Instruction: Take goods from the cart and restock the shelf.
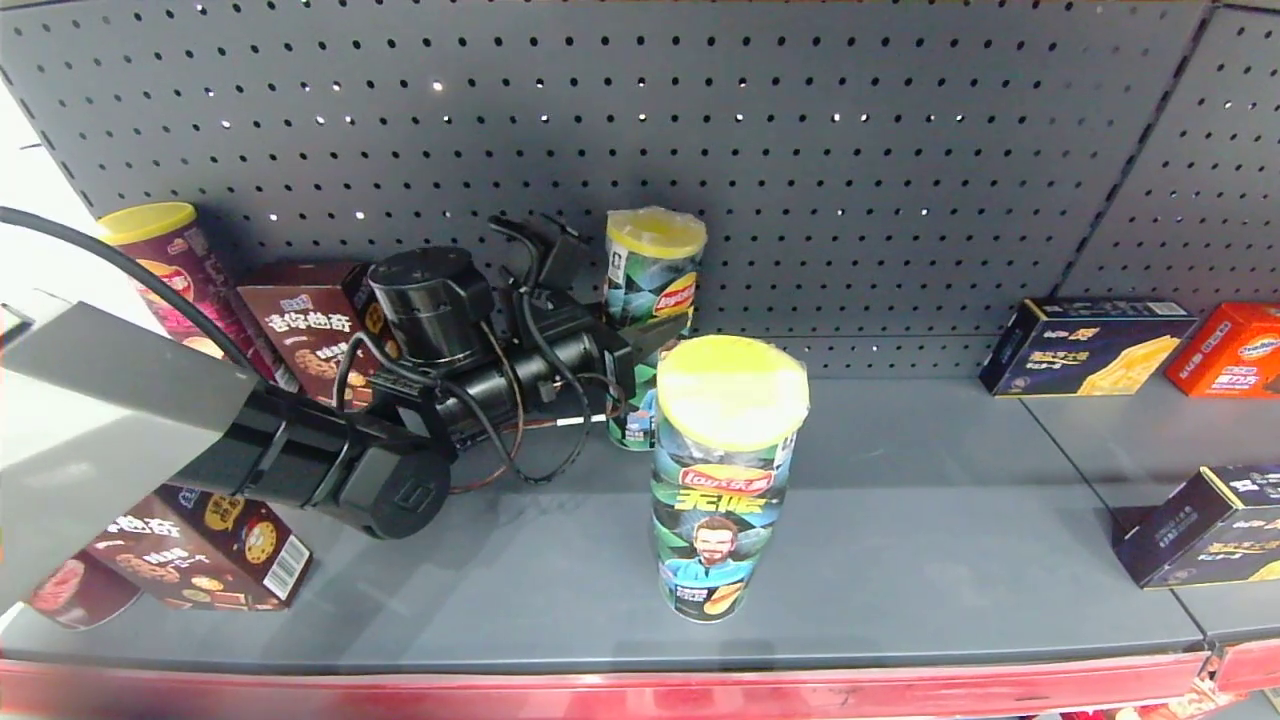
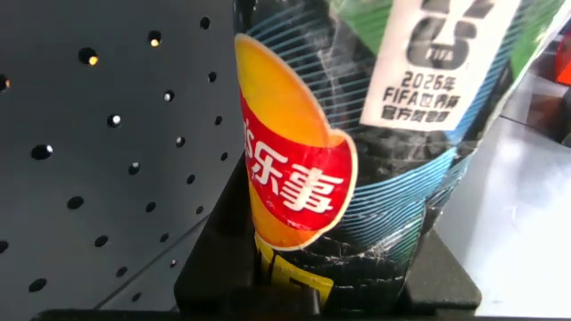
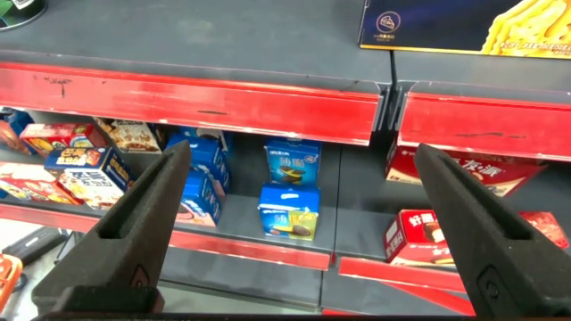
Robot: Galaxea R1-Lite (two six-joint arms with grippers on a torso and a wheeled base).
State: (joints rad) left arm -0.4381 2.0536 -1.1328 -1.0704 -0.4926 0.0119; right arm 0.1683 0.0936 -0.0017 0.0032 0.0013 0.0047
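At the back of a grey shelf (image 1: 900, 520), close to the pegboard wall (image 1: 800, 150), the left gripper (image 1: 640, 372) is clamped around the lower half of a tall chip can (image 1: 652, 285) with a yellow lid. The left wrist view shows this can (image 2: 357, 160) close up. It sits between two dark fingers (image 2: 219, 267), one pressed to each side of it, and the pegboard is just past the gripper on one side.

A second chip can (image 1: 728, 480) of the same green and blue design stands upright just beside the gripper, nearer the shelf's red front edge, and nothing grips it.

Behind the left arm, away from its fingertips, are a maroon can (image 1: 165, 270) with a yellow lid and a brown biscuit box (image 1: 305, 330). Another brown box (image 1: 200, 545) lies below the arm near the front edge. Far beyond the gripper, on the right end of the shelf, are a dark blue box (image 1: 1085, 345), an orange box (image 1: 1235, 350) and another dark blue box (image 1: 1200, 525).

The right gripper (image 3: 302, 152) hangs with its two dark fingers spread wide and nothing between them. Past it are lower shelves with red edges (image 3: 205, 89), holding blue boxes (image 3: 290, 209) and red boxes (image 3: 424, 236).
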